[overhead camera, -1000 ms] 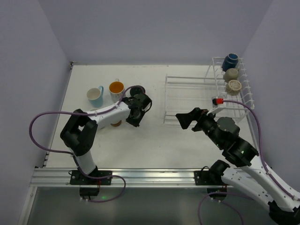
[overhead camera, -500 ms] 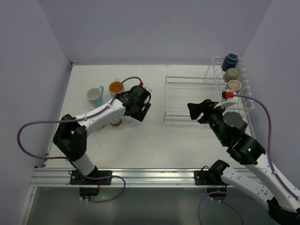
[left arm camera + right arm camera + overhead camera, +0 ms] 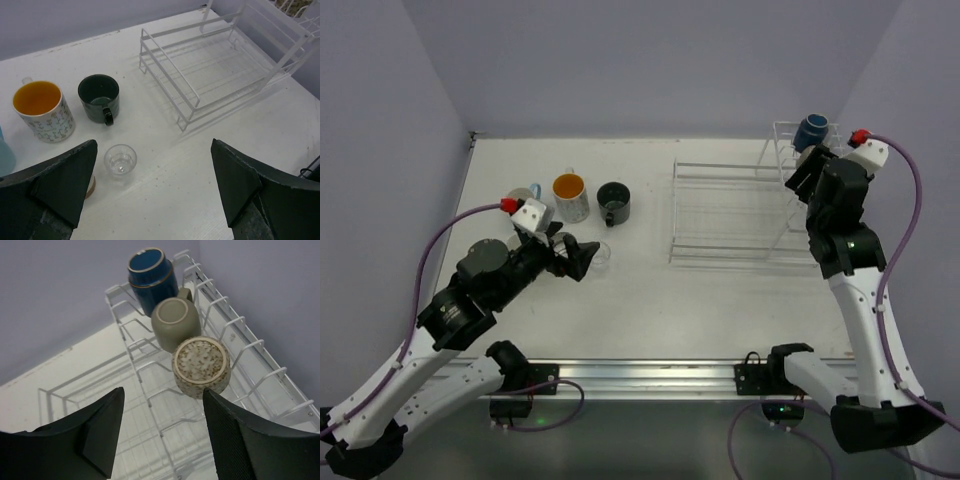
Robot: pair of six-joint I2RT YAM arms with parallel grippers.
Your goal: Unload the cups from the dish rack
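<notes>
Leave the left gripper (image 3: 153, 145) low over the white table (image 3: 165, 210), jaws spread wide with nothing between them. Count as already unloaded the small clear glass cup (image 3: 120, 159) just beyond it, then the black glossy mug (image 3: 99, 98) with its loop handle, then the white patterned mug with an orange inside (image 3: 42, 111). All three upright on the bare tabletop, clear of the rack.

Work with the right gripper (image 3: 162, 392), poised above the white wire dish rack (image 3: 235, 347), fingers parted and gripping nothing. No cups on the flat low grid section. Three upside down in a row in the taller upright basket at the far right, round ends turned up toward the wrist camera.

Probably best to take the nearest first: the speckled beige-brown cup (image 3: 201, 365). Come down between the wire prongs, set the fingers across the round body rather than along the row, and close with no wire caught under either pad. Lift up and out of the prongs before swinging toward the table. Avoid nudging the pale green matte cup (image 3: 175, 322) close behind; touching or not, impossible to tell. Farthest back, the navy cup (image 3: 150, 275) with a pale rim.

Expect hard, curved ceramic throughout: coarse-looking on the speckled one, smooth and likely slippery on the navy glaze. Thin, stiff, closely spaced wires, likely to snag a handle. Light, easily tipped glass.
</notes>
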